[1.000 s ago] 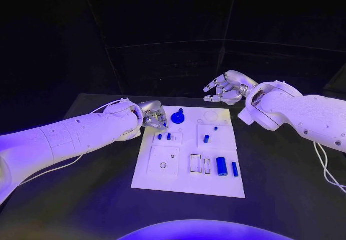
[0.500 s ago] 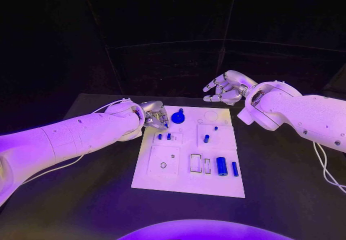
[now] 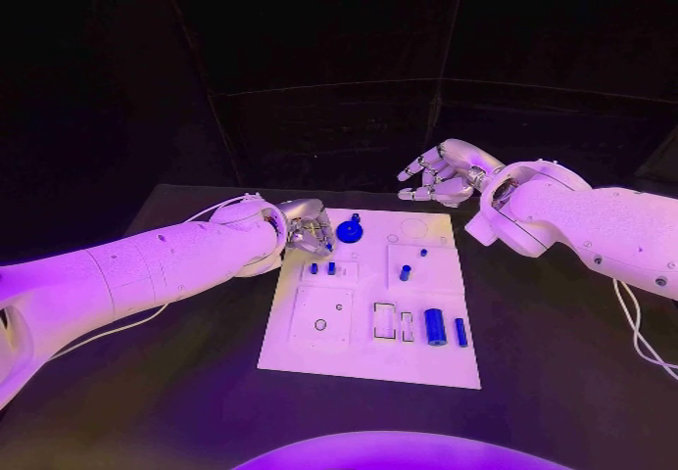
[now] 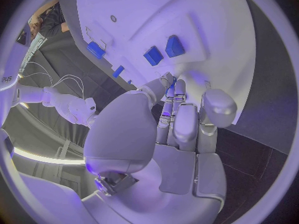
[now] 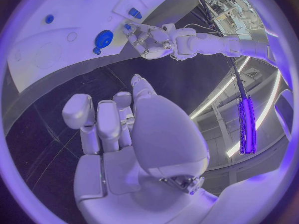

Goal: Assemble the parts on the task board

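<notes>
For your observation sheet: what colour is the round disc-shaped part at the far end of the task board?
Blue. The round part on the white task board shows best in the head view.

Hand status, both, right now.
Left hand: at the task board's far left corner, fingertips together; whether it pinches a part cannot be told.
Right hand: open, holds nothing, raised beyond the board.

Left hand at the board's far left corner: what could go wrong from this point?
1. The left hand hangs low over the task board, its fingertips close to two small blue blocks; a slight drift might knock them loose.
2. The round blue part sits just beside that hand and could be brushed.
3. The right hand hovers beyond the board's far edge, holding nothing, so it could not steady the board.
</notes>
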You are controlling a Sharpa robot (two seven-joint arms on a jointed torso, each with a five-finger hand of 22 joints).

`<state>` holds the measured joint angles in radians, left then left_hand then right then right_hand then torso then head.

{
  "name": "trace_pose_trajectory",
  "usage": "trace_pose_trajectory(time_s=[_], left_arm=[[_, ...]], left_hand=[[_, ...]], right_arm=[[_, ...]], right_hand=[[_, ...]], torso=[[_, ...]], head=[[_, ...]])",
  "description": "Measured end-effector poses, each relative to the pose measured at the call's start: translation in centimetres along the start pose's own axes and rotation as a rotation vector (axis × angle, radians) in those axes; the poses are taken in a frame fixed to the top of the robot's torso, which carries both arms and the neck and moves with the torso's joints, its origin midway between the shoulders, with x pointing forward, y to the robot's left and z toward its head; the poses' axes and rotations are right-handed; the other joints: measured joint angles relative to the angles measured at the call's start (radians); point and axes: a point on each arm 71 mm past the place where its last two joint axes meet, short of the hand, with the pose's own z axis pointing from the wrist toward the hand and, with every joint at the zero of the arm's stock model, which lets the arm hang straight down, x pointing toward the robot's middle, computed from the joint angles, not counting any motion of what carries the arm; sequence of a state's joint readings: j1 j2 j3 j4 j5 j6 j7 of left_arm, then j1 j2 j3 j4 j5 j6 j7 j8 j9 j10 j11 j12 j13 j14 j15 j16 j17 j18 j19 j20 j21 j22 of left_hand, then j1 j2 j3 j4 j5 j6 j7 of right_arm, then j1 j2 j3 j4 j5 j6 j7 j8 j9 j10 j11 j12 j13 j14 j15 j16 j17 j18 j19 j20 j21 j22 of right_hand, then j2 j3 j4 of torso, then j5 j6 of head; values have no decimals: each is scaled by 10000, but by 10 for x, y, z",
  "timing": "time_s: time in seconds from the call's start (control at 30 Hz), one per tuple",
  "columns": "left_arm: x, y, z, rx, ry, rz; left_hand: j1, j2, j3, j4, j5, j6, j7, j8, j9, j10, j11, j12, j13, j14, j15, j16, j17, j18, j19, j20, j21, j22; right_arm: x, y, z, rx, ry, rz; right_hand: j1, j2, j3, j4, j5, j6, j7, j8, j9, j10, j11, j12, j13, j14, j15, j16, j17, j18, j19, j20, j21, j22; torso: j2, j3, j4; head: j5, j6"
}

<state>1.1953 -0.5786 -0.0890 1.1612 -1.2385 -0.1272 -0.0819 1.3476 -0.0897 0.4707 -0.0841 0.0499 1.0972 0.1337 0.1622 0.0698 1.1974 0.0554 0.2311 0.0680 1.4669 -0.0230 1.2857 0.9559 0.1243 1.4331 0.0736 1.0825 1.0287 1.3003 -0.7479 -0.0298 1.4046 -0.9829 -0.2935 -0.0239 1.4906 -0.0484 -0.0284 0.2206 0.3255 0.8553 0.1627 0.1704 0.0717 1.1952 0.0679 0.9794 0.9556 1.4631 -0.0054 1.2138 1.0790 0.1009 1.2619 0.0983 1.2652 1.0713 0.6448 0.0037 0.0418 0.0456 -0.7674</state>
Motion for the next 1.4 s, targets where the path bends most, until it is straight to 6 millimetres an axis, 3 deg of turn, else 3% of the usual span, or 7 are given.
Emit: trace_pose_trajectory(time_s=[1.4], left_arm=[[4,3,3,-607,535,197]], left_hand=[[-136,-50,-29,-29,1,34,-37,-110,-3,33,36,-146,1,0,0,0,-69,0,0,1,37,40]], right_arm=[[1,1,1,-16,18,7]], right_hand=[[0,0,0,0,0,0,0,0,0,0,0,0,-2,0,0,0,-1,1,0,0,0,0]], torso=[[3,-6,0]], head=[[-7,-33]])
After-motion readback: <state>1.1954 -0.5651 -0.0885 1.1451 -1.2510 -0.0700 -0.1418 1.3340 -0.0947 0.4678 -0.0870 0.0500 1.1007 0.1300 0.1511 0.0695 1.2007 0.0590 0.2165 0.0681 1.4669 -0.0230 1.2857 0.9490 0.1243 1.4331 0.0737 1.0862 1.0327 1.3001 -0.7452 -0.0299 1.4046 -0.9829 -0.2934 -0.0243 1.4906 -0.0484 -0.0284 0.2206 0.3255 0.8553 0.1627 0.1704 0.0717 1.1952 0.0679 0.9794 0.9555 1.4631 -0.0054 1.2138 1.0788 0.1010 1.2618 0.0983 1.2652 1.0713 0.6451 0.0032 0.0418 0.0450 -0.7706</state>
